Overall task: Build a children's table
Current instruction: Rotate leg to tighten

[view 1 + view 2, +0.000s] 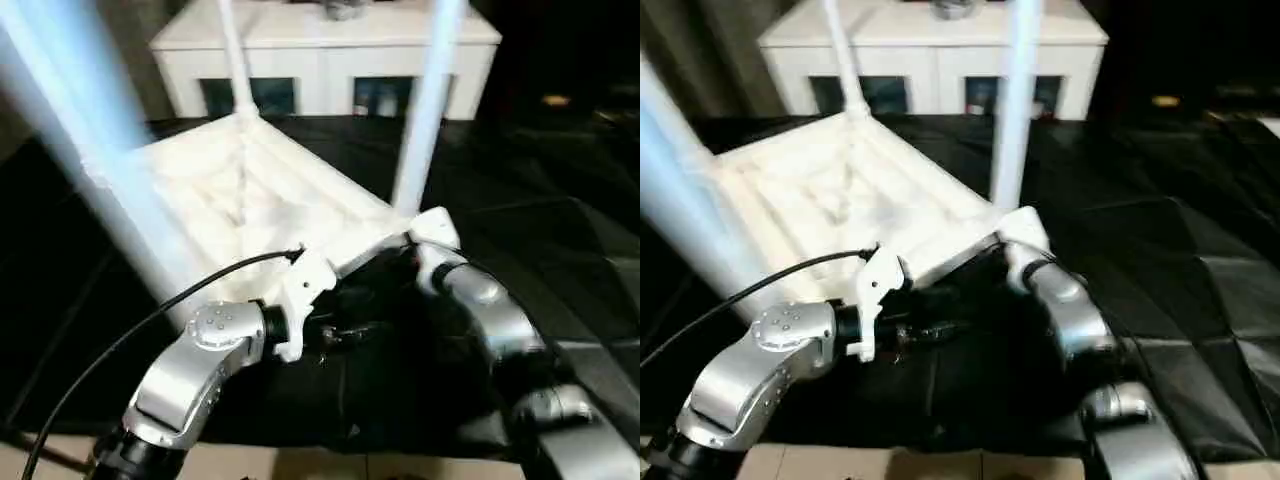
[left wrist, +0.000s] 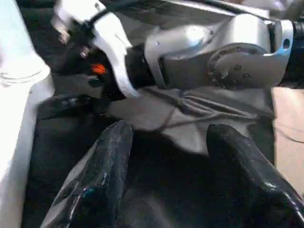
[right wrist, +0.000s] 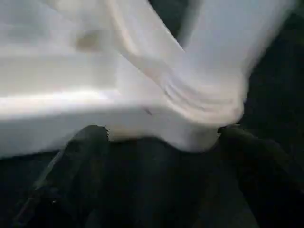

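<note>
Head cams: white table (image 1: pixel 250 190) upside down on black cloth (image 1: pixel 540 200) w/ ribbed underside up, legs (image 1: pixel 428 110) standing in corner sockets, cabinet (image 1: pixel 320 60) behind; L wrist: my left gripper (image 2: pixel 166 156) fingers spread, empty, over cloth; R wrist: my right gripper (image 3: pixel 161 156) fingers apart, straddling a rounded table corner.

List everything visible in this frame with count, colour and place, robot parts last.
Table top: one, white, upside down on the black cloth, ribbed underside up.
Legs: three seen, white, standing up from the corner sockets.
Cabinet: one, white with dark glass openings, behind the table.
Cloth: one, black, covering the floor.
Cables: two, black, one running to each wrist.
Left gripper: jaws open, over the cloth near the table edge.
Right gripper: jaws open beside a table corner socket.
</note>
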`<state>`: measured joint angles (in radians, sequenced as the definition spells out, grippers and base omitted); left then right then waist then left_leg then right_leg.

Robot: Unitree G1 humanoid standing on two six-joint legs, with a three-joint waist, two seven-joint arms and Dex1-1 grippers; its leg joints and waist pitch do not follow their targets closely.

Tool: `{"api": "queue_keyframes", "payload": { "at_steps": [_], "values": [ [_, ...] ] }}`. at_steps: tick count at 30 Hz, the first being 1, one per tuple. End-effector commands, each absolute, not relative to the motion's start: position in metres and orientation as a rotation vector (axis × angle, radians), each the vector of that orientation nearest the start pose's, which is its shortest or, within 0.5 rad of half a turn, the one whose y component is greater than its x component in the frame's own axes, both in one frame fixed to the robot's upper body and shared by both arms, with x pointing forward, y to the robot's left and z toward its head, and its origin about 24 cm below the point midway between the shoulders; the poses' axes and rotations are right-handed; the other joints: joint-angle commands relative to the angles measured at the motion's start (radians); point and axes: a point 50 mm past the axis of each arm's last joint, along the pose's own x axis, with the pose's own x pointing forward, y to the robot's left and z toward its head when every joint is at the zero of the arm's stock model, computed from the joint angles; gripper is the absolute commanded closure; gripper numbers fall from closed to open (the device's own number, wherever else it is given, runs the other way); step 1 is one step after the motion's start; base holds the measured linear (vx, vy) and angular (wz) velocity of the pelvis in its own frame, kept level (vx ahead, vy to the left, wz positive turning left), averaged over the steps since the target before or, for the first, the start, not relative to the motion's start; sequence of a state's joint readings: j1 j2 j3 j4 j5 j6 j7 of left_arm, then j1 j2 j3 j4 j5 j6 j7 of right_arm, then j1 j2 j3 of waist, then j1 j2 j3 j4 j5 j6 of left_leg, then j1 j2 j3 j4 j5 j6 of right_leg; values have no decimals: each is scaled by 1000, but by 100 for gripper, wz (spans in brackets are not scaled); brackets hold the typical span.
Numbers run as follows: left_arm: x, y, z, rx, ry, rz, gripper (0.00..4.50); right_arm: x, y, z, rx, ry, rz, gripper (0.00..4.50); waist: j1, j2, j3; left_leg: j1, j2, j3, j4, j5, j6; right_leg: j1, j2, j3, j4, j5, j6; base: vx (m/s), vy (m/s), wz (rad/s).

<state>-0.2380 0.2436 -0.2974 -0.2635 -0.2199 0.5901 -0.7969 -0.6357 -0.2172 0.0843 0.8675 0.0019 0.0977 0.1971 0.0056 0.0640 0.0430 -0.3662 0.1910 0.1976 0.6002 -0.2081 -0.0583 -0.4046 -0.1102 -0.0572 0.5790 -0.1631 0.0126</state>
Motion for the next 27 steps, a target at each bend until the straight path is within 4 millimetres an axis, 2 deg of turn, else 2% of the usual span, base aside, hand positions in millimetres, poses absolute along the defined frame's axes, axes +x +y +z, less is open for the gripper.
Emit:
{"api": "queue_keyframes", "payload": {
  "at_steps": [1,2,4,5,6,8,9,10,11,12,13,14,15,16,17,18,20,21,22,23,24,25,27],
  "values": [
    [243,63,97,66,194,-1174,136,361,-172,29,-236,351,147,36,-7,-11,-58,13,24,-12,-82,-308,-14,36,-19,20,-61,-292,-212,0,0,0],
    [243,60,98,66,180,-1166,134,365,-175,32,-228,338,108,36,-8,-7,-59,9,23,-11,-79,-280,-3,38,-20,20,-58,-263,-220,0,0,0],
    [245,56,98,63,152,-1147,129,370,-184,39,-244,309,14,36,-8,-12,-63,3,22,-11,-74,-232,12,43,-20,18,-52,-218,-230,0,0,0],
    [246,56,99,60,133,-1130,101,373,-188,42,-252,292,-25,36,-8,-14,-65,1,20,-9,-70,-200,26,45,-19,18,-47,-181,-238,0,0,0],
    [246,56,99,58,129,-1126,92,373,-189,43,-255,286,-35,36,-7,-14,-65,0,20,-9,-70,-186,34,47,-20,17,-46,-167,-240,0,0,0],
    [246,63,100,49,99,-1095,91,379,-192,55,-220,221,-70,36,-5,-22,-72,-5,18,-6,-61,-124,75,52,-22,17,-35,-103,-254,0,0,0],
    [246,65,99,45,95,-1088,84,380,-192,59,-192,199,-72,36,-7,-22,-72,-6,17,-6,-59,-106,86,52,-20,17,-34,-86,-256,0,0,0],
    [244,71,97,47,88,-1082,70,382,-189,64,-136,168,-42,36,-7,-22,-73,-6,17,-6,-57,-88,99,52,-18,16,-31,-65,-262,0,0,0],
    [243,75,95,51,82,-1079,56,384,-186,67,-87,142,-6,36,-9,-24,-78,-7,16,-5,-50,-63,143,52,-19,17,-23,-9,-285,0,0,0],
    [244,80,91,62,85,-1056,56,384,-184,69,-69,118,35,36,-10,-28,-80,-9,16,-5,-48,-45,157,53,-17,18,-20,14,-292,0,0,0],
    [247,85,87,89,95,-1009,49,382,-181,69,-55,94,84,36,-8,-26,-84,-10,16,-4,-41,2,192,50,-16,19,-12,72,-309,0,0,0],
    [250,88,83,102,119,-978,49,380,-179,69,-54,74,130,36,-5,-24,-84,-9,15,-3,-37,12,211,45,-13,18,-10,90,-316,0,0,0],
    [251,89,79,122,144,-966,38,378,-177,69,-57,58,170,36,-1,-21,-82,-9,20,-4,-33,29,234,42,-14,18,-8,96,-326,0,0,0],
    [251,89,77,134,158,-965,26,376,-176,68,-59,50,190,36,7,-21,-81,-10,22,-3,-31,39,240,41,-16,18,-7,82,-325,0,0,0],
    [252,88,75,153,174,-976,15,373,-174,67,-68,42,231,36,9,-25,-77,-12,24,-4,-33,18,231,41,-16,17,-9,32,-322,0,0,0],
    [251,85,72,157,192,-1002,10,369,-172,66,-92,29,286,36,10,-23,-76,-11,24,-3,-34,-2,222,39,-16,18,-12,3,-317,0,0,0],
    [250,79,68,160,220,-1067,4,360,-171,66,-123,8,372,36,14,-21,-67,-6,27,-3,-43,-107,165,35,-14,20,-25,-130,-281,0,0,0],
    [250,75,67,155,228,-1091,4,356,-171,67,-134,2,402,36,15,-20,-65,-5,27,-3,-46,-132,149,35,-13,21,-29,-156,-269,0,0,0],
    [251,71,65,148,234,-1112,4,352,-173,69,-148,-14,437,36,14,-22,-63,-4,26,-5,-50,-174,119,34,-12,23,-32,-198,-255,0,0,0],
    [253,68,64,149,237,-1122,4,349,-174,71,-159,-21,454,36,13,-19,-62,-5,27,-7,-55,-208,94,33,-14,25,-35,-231,-240,0,0,0],
    [255,65,62,151,244,-1130,4,346,-177,71,-180,-23,462,36,11,-21,-60,-6,26,-7,-58,-220,85,34,-12,25,-41,-250,-229,0,0,0],
    [256,64,61,154,254,-1131,4,345,-178,72,-194,-26,465,36,11,-22,-61,1,25,-6,-57,-241,68,28,-10,28,-44,-266,-220,0,0,0],
    [262,60,56,193,272,-1127,4,342,-185,75,-222,-35,446,36,7,-25,-60,-5,22,-8,-59,-253,63,31,-11,30,-47,-283,-210,0,0,0]
  ]
}}
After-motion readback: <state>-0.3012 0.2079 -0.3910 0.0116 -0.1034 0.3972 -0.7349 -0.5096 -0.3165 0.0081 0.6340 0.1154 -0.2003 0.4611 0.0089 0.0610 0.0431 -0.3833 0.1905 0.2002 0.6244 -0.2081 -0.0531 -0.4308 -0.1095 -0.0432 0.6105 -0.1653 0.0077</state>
